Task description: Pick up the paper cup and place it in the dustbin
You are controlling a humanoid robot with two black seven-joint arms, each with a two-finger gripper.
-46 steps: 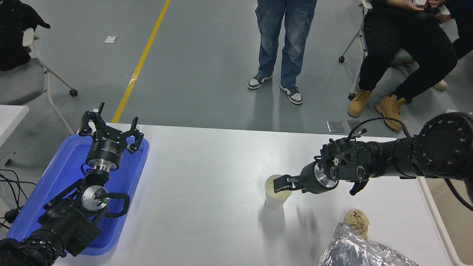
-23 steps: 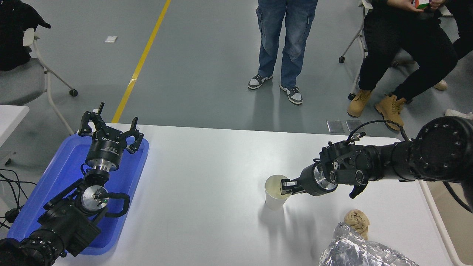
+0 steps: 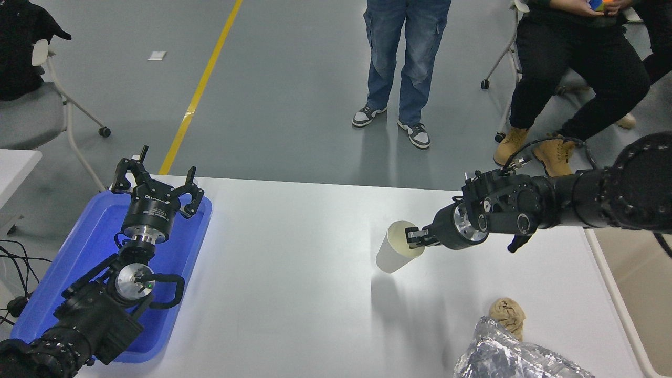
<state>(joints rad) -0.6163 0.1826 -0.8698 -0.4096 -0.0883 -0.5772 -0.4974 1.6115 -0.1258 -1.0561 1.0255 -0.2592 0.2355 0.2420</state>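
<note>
Paper cup (image 3: pixel 392 253) hangs tilted right of frame centre, clear of the white surface (image 3: pixel 294 273), its shadow below it. Your right gripper (image 3: pixel 415 237) has its jaws clamped on the rim, one finger inside the mouth. Carry it level and slowly; a rim pinch can slip. A beige dustbin is in view at the right edge. Your left gripper (image 3: pixel 156 185) sits open over the blue tray (image 3: pixel 79 252), lower left.

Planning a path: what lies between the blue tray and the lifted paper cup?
Head view: only bare white table between the blue tray and paper cup.
</note>
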